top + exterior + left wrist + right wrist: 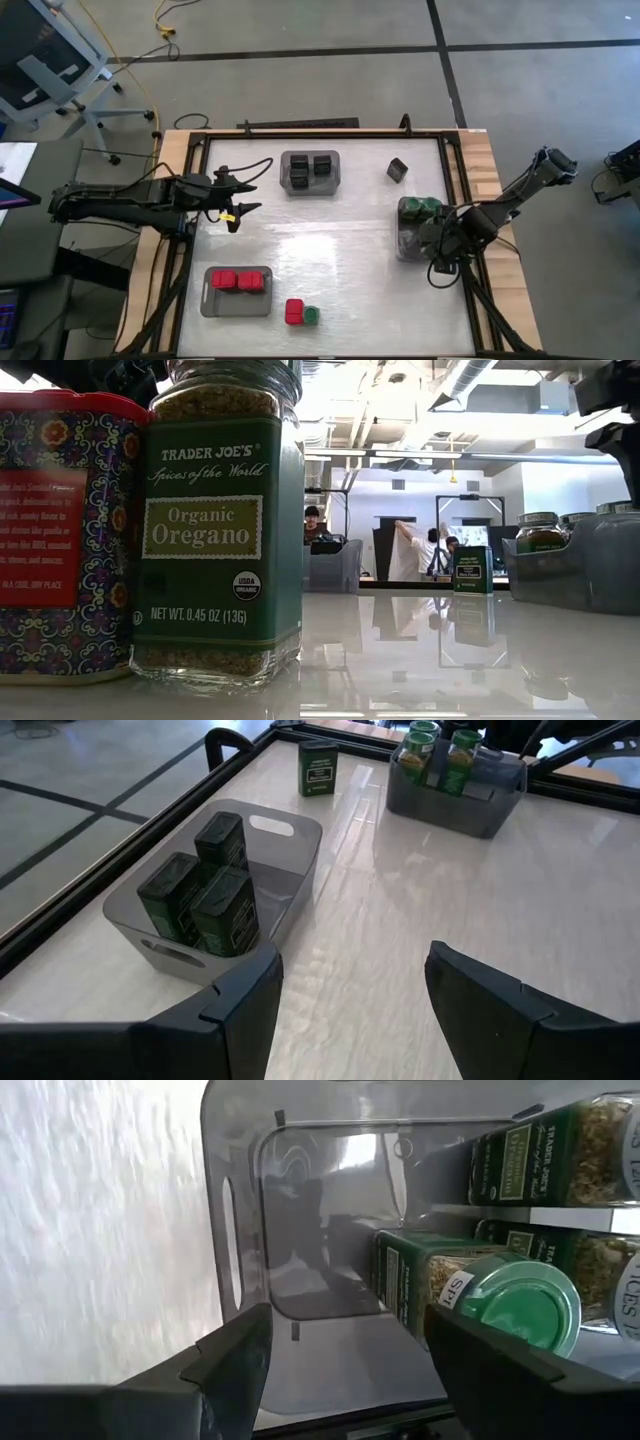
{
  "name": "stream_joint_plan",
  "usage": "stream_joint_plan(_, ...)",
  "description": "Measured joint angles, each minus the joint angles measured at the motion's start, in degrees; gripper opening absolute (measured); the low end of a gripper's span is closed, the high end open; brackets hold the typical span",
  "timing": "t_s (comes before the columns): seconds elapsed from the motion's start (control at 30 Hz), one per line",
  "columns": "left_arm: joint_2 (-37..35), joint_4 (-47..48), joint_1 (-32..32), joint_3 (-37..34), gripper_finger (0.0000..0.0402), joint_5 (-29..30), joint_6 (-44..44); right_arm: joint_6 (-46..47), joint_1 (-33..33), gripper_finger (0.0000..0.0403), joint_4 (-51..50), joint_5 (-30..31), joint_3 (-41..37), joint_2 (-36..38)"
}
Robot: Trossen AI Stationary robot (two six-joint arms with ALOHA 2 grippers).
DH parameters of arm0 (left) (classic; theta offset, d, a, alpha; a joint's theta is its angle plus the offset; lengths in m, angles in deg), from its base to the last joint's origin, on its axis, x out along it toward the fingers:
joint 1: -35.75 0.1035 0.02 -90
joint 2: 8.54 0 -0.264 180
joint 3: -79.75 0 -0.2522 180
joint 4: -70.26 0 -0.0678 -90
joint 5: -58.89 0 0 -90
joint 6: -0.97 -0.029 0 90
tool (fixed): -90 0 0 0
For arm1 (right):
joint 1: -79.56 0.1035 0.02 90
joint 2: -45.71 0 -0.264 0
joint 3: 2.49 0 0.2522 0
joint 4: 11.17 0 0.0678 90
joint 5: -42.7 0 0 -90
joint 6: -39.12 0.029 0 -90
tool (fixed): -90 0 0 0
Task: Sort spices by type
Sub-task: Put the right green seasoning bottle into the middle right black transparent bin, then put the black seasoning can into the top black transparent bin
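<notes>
My right gripper (441,250) (345,1330) hangs open, pointing down into a grey tray (405,243) at the table's right. In that tray stand round green-lidded jars (421,208). One jar (515,1302) stands just beside one finger, and only the tray floor shows between the fingers. My left gripper (240,206) (350,990) waits open above the table's left. A far tray (310,172) holds black tins (205,885). A near-left tray (238,291) holds red boxes (237,281). Loose on the table stand a black tin (398,170), a red box (294,312) and a jar (311,316).
The table has a raised dark rail (455,200) round it, close behind the right tray. The loose red box (60,530) and oregano jar (220,520) stand by the near edge. Bare tabletop (340,250) lies in the middle. People stand in the room beyond the table.
</notes>
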Motion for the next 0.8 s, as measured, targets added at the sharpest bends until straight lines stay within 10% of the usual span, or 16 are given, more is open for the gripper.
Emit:
stream_joint_plan(0.3,0.0,0.0,0.0,0.0,0.0235,0.0,0.0,4.4,-0.5,0.0302,1.0,1.1,5.7,0.2)
stream_joint_plan(0.8,0.0,-0.3,0.0,0.0,0.0235,0.0,-2.6,9.7,-16.6,0.0302,35.3,27.3,8.1,-3.2)
